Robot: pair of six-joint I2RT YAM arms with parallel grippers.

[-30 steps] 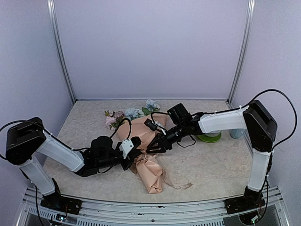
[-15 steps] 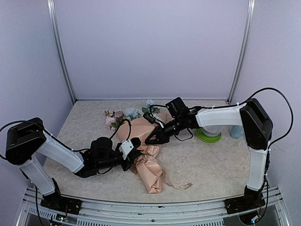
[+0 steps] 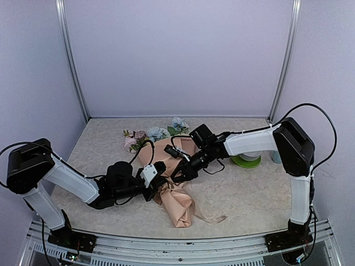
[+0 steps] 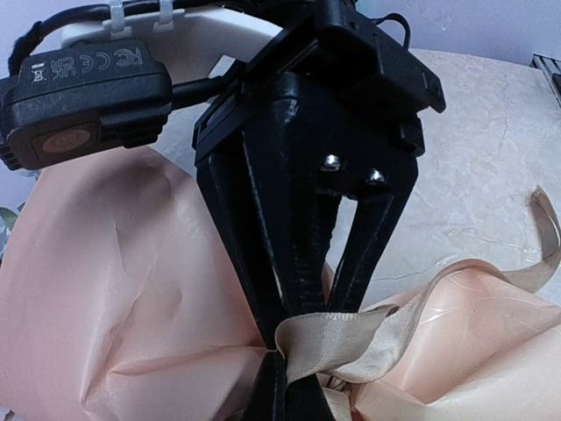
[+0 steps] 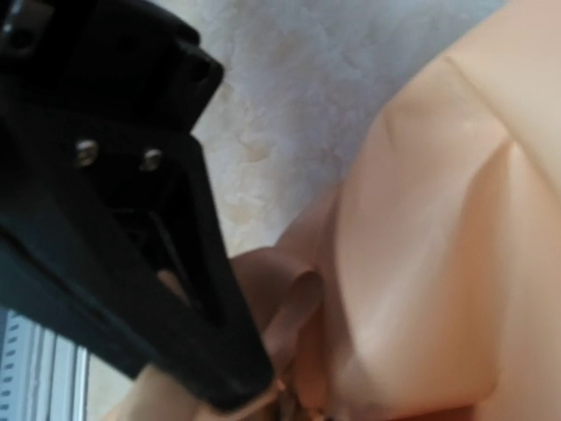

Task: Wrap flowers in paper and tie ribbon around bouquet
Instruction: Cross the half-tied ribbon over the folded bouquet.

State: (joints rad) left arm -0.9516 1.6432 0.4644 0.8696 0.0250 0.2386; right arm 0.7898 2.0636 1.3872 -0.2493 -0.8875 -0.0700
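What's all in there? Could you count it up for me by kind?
Arms: 2 (left arm, right arm)
Bouquet: 1
Ribbon: 1
Green dish: 1
White bowl: 1
Pale blue item, mostly hidden: 1
Total: 7

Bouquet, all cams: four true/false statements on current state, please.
1. The bouquet lies on its side on the table. True.
2. Its flowers are at the end nearest the arms' bases. False: they are at the far end, and the paper tail is at the near end.
3. The ribbon lies clear of both claws. False: the left claw is closed on it at the bouquet's waist.
4. A green disc sits to the bouquet's right. True.
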